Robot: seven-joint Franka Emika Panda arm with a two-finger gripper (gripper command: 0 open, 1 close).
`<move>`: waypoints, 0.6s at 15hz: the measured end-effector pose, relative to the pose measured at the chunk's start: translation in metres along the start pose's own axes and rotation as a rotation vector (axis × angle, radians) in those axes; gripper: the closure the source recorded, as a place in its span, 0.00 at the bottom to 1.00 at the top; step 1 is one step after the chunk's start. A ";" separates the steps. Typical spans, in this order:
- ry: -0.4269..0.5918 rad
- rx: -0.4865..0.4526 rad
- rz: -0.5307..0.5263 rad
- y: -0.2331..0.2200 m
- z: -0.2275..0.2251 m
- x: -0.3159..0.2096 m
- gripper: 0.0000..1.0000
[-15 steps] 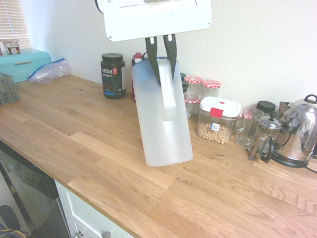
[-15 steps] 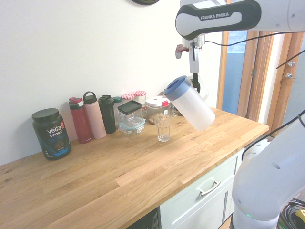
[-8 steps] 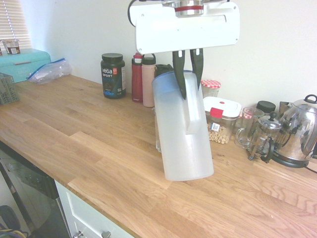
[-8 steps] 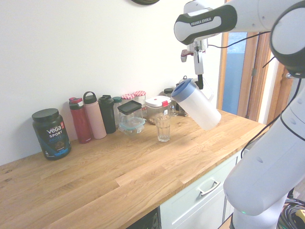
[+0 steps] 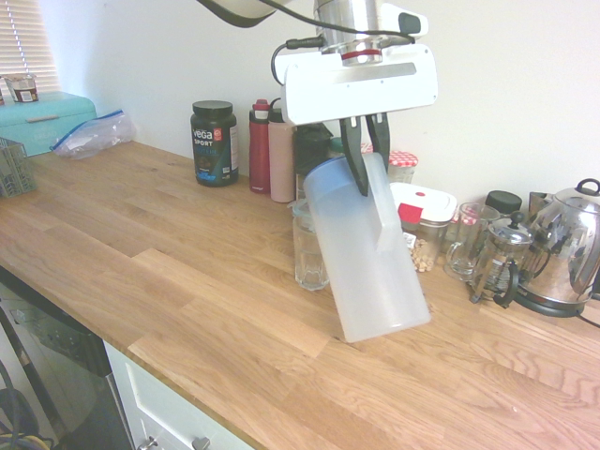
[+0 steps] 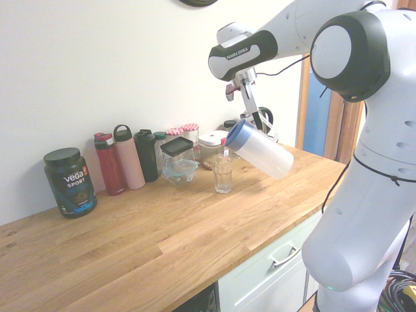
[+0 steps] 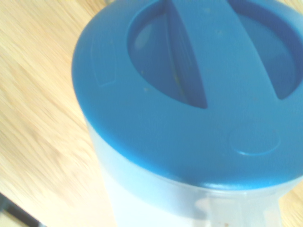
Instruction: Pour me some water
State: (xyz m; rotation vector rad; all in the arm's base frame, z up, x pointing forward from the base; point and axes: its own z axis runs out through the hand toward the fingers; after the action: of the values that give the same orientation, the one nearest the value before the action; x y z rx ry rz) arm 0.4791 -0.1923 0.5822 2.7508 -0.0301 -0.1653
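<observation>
Fingers point(image 5: 367, 155) pinch jug point(image 5: 367, 255) handle, upper centre of frame. Jug tilted, blue lid point(image 6: 235, 135) just above glass point(image 6: 223, 173) at centre on desk point(image 6: 195, 221). Water not visible yet. Tip slowly, keep spout over rim.

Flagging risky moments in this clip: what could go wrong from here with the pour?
The frosted plastic jug with the blue lid is tilted, its lid end beside the clear drinking glass, not clearly over it; water could land on the wooden counter.
The gripper holds only the jug's handle, so the jug might swing or knock the glass.
</observation>
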 end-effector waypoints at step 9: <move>-0.078 -0.142 -0.080 -0.026 0.001 0.034 1.00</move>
State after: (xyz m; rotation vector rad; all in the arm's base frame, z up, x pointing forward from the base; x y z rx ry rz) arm 0.5123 -0.1699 0.5681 2.6045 0.0680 -0.2848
